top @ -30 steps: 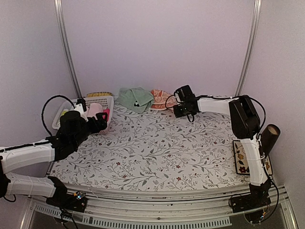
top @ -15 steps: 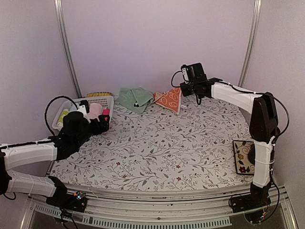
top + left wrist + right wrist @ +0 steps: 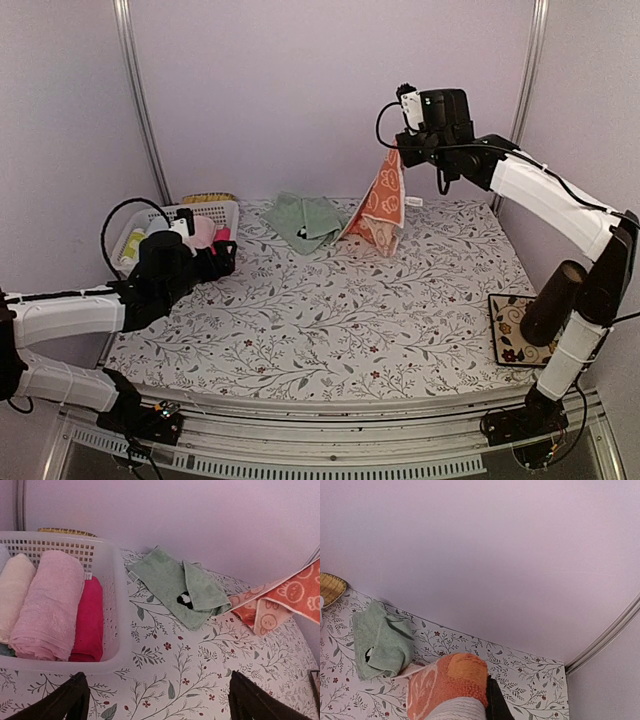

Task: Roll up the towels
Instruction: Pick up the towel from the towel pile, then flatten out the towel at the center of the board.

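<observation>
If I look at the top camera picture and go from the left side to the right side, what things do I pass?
white lattice basket → mint green towel → orange towel, hanging up in the air → flowered mat

A: Where is room to pass?
B: Middle and bottom of the desk (image 3: 330, 330), wide open.
A: What blocks?
B: The basket (image 3: 228, 210) left, green towel (image 3: 312, 220) top centre, orange towel (image 3: 382, 205) hanging beside it, a tile (image 3: 505, 335) lower right.
</observation>
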`<state>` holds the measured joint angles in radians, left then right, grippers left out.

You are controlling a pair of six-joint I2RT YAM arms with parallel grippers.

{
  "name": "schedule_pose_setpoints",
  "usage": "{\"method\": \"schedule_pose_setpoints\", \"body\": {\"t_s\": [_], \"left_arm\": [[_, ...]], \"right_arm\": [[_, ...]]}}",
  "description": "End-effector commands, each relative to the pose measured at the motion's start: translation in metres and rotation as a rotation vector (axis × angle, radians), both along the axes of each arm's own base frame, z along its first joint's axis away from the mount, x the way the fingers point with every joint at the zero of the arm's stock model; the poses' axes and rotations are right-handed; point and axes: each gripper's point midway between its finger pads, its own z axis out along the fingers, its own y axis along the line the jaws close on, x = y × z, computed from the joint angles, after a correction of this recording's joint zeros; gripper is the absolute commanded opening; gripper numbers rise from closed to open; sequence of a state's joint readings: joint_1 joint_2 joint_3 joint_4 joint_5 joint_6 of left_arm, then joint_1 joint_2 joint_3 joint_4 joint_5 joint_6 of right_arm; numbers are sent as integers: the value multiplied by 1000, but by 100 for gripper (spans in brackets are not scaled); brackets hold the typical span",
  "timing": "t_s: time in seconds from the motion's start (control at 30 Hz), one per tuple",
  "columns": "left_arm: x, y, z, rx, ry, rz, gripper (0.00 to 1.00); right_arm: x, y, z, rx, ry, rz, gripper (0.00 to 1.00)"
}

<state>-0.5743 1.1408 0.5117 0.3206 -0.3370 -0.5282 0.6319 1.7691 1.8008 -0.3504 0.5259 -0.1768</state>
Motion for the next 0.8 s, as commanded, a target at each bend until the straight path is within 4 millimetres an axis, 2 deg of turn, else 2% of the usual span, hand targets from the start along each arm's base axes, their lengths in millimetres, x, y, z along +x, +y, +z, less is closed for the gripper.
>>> {"method": "schedule_pose_setpoints", "body": {"t_s": [0.0,0.13,0.2,0.27,0.37,0.53,0.63,0.67,0.77], "left_arm": [[5,-13,5,25,-11,-24,97],[12,-25,-1,89,-5,-36,97],[14,-41,-5,143,-3,-75,97],[15,-66,-6,210,-15,-146,97],[13,-115,-1,298,-83,-305,97],[-2,-181,12,283,-275,-634,97],[0,-204,10,314,-352,-718,97],[6,-211,0,339,-353,-737,97],[17,-236,-8,376,-389,-813,96]], "right_arm": [[-27,-7,35,9,-51,13,2],[-34,-9,54,42,-79,35,2],[-40,-5,63,62,-86,72,2],[-48,-2,68,75,-82,115,2],[-68,0,69,79,-64,195,2],[-105,-8,75,127,-78,284,2],[-125,-16,71,154,-68,311,2],[-129,-17,66,158,-53,317,2],[-140,-27,45,157,-12,305,2]]}}
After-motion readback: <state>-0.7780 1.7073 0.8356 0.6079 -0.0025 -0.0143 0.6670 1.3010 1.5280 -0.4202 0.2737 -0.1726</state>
